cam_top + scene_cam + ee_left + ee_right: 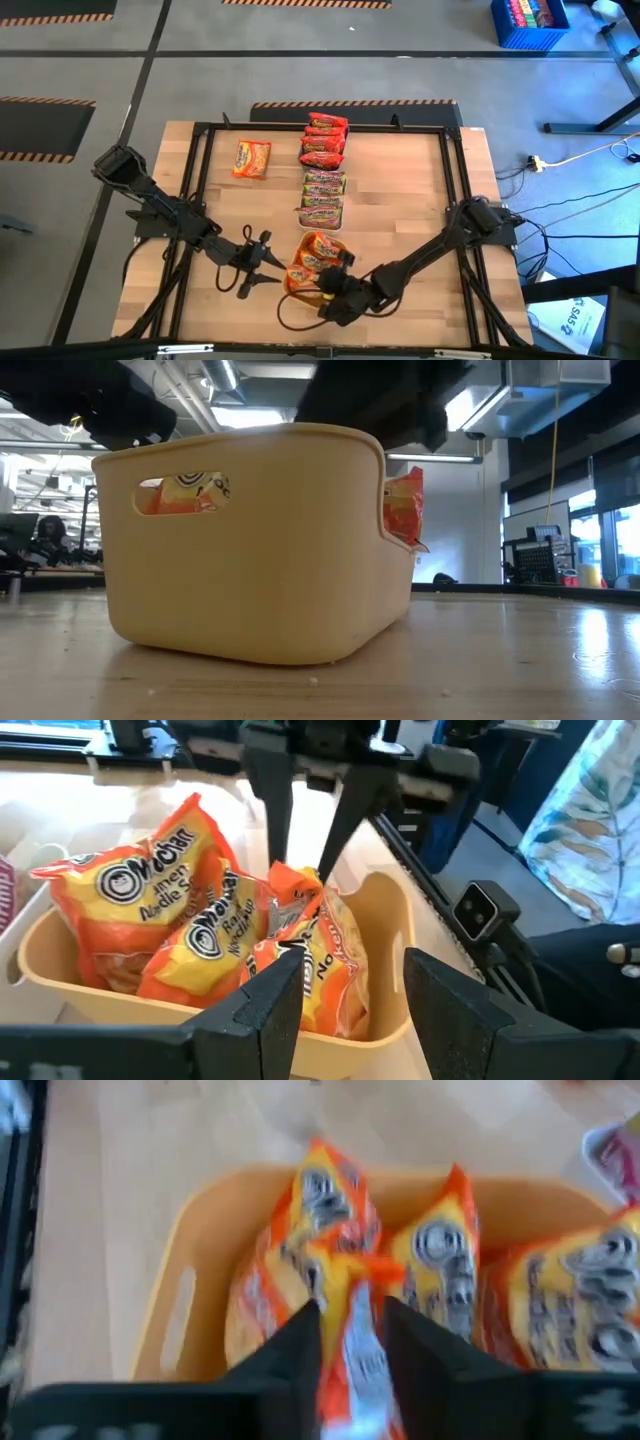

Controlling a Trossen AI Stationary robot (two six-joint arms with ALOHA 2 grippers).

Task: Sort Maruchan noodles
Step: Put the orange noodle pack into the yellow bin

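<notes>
A yellow tray (pixel 288 278) (pixel 385 920) stands near the table's near edge and holds three orange Maruchan packets (pixel 150 890) on edge. My right gripper (pixel 320 283) (pixel 352 1330) reaches into the tray from the near right, slanting down. It is open a little, with the upper edge of the nearest packet (pixel 355 1295) between its fingers. My left gripper (pixel 272 262) (pixel 350 990) waits open just left of the tray, pointing at it, with nothing between its fingers. Another orange packet (pixel 252 158) lies flat on the table at the far left. My right gripper's fingers (pixel 275 840) stand on either side of the upright packet's top edge (pixel 300 880), coming slanting down from the near right. I cannot tell whether they touch it. The packet stands in the tray, leaning against its neighbours.
At the table's middle, a row of red packets (pixel 325 138) lies at the far side, and green-and-red packets (pixel 323 195) lie behind the yellow tray. A black frame rail (pixel 455 180) runs round the tabletop. The bare wood to the right and the near left is free.
</notes>
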